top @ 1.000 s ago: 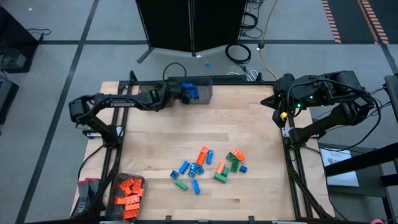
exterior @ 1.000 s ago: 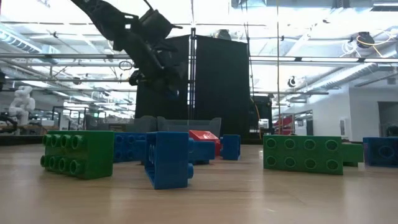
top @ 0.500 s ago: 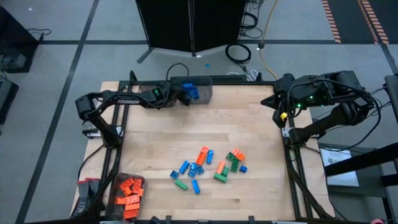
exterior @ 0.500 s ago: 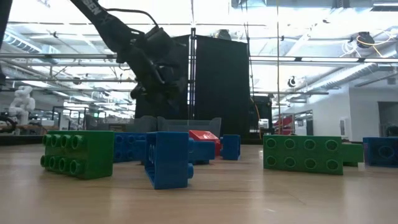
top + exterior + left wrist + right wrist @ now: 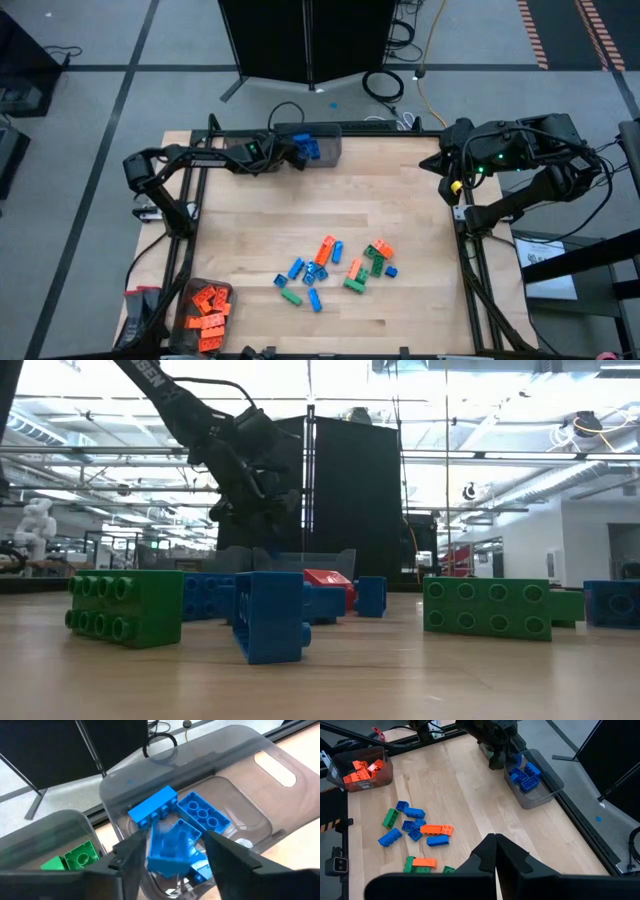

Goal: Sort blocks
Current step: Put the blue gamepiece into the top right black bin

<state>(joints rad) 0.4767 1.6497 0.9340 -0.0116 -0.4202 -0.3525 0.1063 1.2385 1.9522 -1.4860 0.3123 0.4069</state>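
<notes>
Blue block (image 5: 172,845) between the parted fingers of the left pincer (image 5: 172,862), over the grey bin (image 5: 270,795) of blue blocks (image 5: 310,148), mixed blocks (image 5: 335,267) loose mid-tabletop (image 5: 400,200), right pincer (image 5: 495,842) closed, well apart at the tabletop's edge.

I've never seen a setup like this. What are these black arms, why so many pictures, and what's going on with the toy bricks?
These are two robot arms at a wooden table, each ending in a two-finger gripper. One camera looks down from above, one sits at table height, and one rides on each wrist. Loose blocks in orange, green and blue lie mid-table. The left gripper is over the bin of blue blocks at the far edge, fingers apart, a blue block between them, apparently just let go. The right gripper waits shut at the right side. Another bin holds orange blocks.
</notes>
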